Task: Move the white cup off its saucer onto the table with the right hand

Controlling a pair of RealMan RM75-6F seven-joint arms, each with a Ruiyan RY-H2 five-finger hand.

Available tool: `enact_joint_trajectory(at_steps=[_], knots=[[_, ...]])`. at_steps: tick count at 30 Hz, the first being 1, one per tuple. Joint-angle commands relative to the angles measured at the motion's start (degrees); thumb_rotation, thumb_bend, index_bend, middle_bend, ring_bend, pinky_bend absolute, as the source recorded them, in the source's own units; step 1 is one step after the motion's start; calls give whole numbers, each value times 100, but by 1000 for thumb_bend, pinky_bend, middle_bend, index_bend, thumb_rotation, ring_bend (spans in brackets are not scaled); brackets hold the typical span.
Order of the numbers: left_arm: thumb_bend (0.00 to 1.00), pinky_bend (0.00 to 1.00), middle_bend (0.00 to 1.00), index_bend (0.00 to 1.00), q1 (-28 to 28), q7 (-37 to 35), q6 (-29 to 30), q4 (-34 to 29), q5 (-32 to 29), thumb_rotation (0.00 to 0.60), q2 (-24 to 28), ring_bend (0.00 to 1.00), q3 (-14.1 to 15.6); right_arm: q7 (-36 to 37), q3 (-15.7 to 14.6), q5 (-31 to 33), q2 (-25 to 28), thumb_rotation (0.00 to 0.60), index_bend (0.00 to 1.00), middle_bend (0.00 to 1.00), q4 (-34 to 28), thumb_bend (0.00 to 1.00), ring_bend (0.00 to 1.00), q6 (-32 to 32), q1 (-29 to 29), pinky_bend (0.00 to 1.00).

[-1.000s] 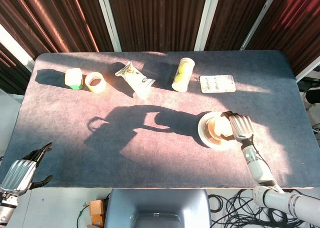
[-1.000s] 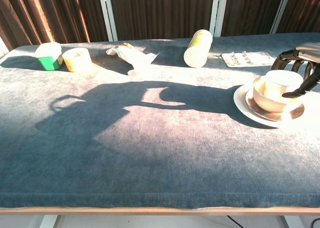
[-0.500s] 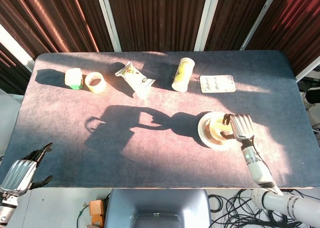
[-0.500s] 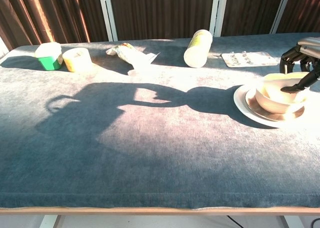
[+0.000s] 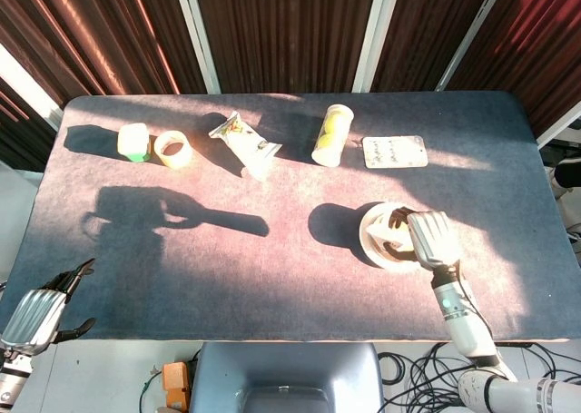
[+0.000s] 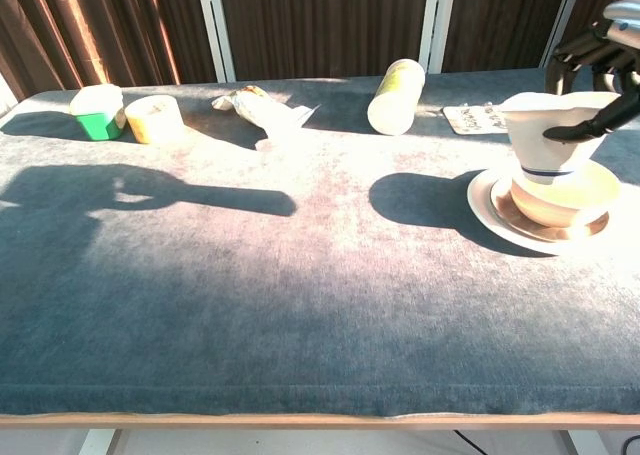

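Note:
The white cup, with a blue band near its base, hangs in the air just above its saucer. A shallow beige dish sits on that saucer. My right hand grips the cup at its rim from the far right side. In the head view the right hand covers most of the cup over the saucer. My left hand hangs off the table's near left corner with its fingers apart, holding nothing.
Along the far edge lie a green-and-white tub, a tape roll, a snack packet, a yellow can on its side and a blister card. The cup's round shadow falls left of the saucer.
The right hand has raised the cup up out of the dish on the saucer. The arm's shadow has slid to the left. The left hand has stayed put.

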Motion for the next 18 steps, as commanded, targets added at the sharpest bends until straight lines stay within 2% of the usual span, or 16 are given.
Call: enact_joint_trajectory(at_steps=[1,5,12,15,18], knots=[[215,478,230,71,7,-30,19,4,7,600,4,242,-1,-87,67,105,-223,600,649,522,150,274,648,-570,346,764],[214,478,230,71,1,-97,22,25,9,600,10,242,-10,-55,123,-40,-979,600,640,522,814,274,625,-926,769,743],[216,478,230,73,10,-197,63,81,22,600,18,243,-18,824,80,-586,-2129,600,605,522,1947,274,566,-1302,1168,695],[217,478,230,76,13,-248,88,103,36,600,21,242,-23,1239,78,-701,-2465,600,570,495,2309,274,493,-1515,1307,632],[216,478,231,77,20,-280,100,123,24,600,22,242,-30,1622,50,-872,-2675,600,506,410,2559,274,368,-1598,1375,518]])
